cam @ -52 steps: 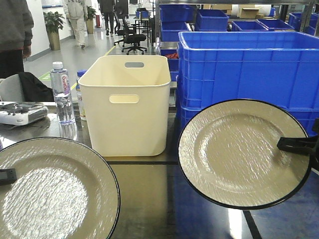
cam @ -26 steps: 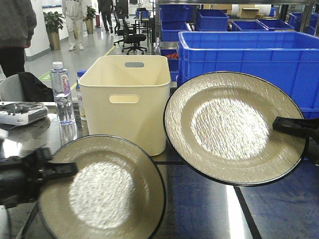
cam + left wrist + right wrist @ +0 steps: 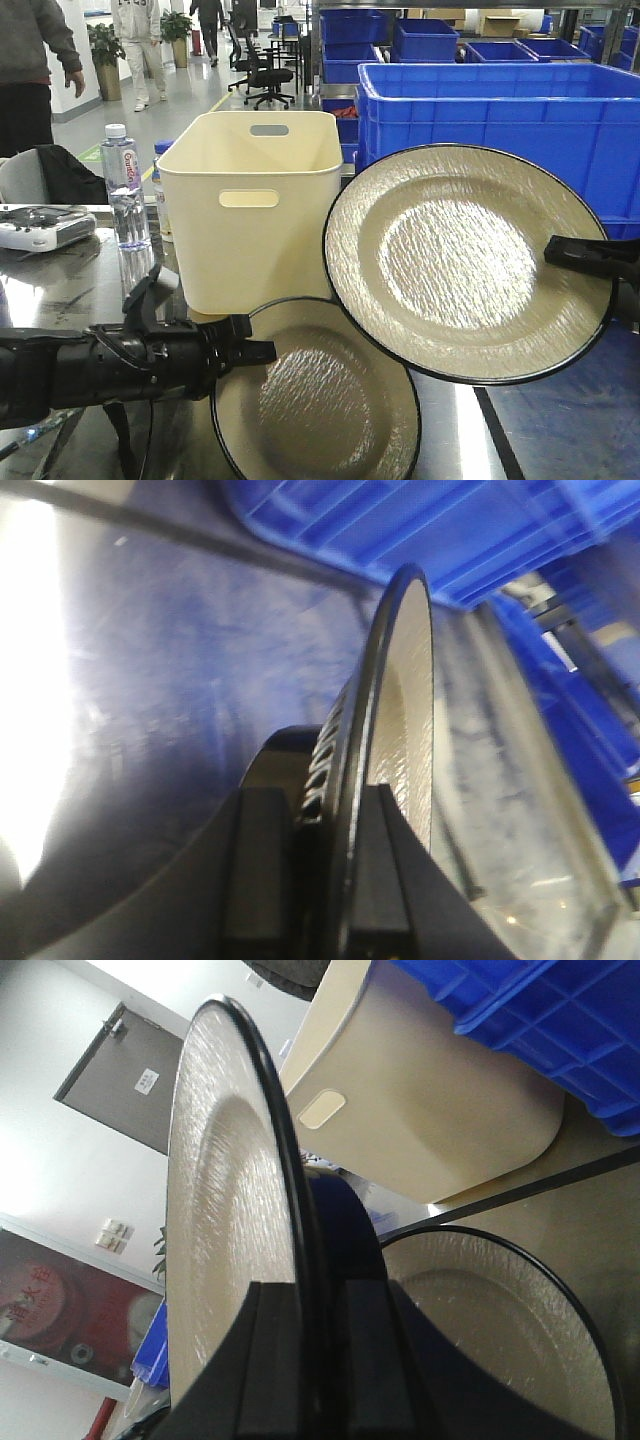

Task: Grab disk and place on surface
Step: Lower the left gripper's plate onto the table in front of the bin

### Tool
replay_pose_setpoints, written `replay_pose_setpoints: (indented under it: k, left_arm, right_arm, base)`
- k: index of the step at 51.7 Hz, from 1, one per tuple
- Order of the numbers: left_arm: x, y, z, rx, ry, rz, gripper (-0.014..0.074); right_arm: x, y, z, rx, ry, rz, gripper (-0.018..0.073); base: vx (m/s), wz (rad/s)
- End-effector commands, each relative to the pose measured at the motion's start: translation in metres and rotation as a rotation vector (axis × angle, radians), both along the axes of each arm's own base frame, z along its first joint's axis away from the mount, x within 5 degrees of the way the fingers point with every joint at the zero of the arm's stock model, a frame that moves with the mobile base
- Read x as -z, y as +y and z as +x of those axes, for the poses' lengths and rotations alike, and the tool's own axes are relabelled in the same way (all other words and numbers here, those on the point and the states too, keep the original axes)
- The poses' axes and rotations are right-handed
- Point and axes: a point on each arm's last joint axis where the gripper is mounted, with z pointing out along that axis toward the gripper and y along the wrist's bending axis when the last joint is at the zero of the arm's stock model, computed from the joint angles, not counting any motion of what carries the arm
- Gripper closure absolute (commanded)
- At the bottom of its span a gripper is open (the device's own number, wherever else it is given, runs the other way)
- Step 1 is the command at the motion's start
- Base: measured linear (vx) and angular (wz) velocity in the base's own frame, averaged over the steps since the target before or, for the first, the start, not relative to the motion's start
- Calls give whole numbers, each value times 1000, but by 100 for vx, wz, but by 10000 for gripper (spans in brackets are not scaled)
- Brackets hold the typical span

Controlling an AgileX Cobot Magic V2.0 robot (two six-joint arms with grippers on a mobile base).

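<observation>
Exterior front-facing: left claw point(image 3: 255, 350) holds the lower disk point(image 3: 320, 400) close above the bench point(image 3: 70, 290); right claw point(image 3: 565, 250) holds the upper disk point(image 3: 465, 260) aloft. Left wrist-mounted — jaws clenched on the rim. Right wrist-mounted — likewise. Neither disk looks placed yet.

— What does the left arm point(image 3: 90, 368) look like?
— Matte black, rounded and bulky, with a knobbly bracket point(image 3: 145, 298) on top.
— And the left gripper point(image 3: 262, 352)?
— Black, with flat, blocky fingers point(image 3: 258, 880). The right gripper point(image 3: 556, 250) is black too, its finger blocks point(image 3: 272, 1360) squared and plain.
</observation>
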Motion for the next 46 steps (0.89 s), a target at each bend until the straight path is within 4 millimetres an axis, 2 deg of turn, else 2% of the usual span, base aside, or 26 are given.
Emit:
replay_pose_setpoints:
  k: [1,8,16,24,31,37,46]
  left_arm:
    - [-27,-5,1,-3,-38,-118,496]
    - [-18,-7,3,18,-16,-120,372]
    - [-16,-7,4,31,-46,-90,202]
    - [-12,-2,8,25,-149,51,73]
    - [-9,6,12,-18,-208,179,53]
    - [-15,20,15,-69,-239,248,52]
    - [-45,50,7,-85,-335,297,55]
  right_arm:
    - [-34,2,-8,-7,-132,145,568]
    - [-34,2,-8,-8,-131,144,568]
    - [-34,2,-8,-5,-131,144,568]
    - [-33,2,-7,1,-130,143,568]
    - [-33,2,-7,2,-137,136,568]
    - [-33,2,-7,5,-167,103,568]
    - [-30,3,-8,-10,-201,15,568]
  base:
    - [0,0]
    - [0,0]
    - [0,0]
    - [0,0]
    - [0,0]
    - [0,0]
    - [0,0]
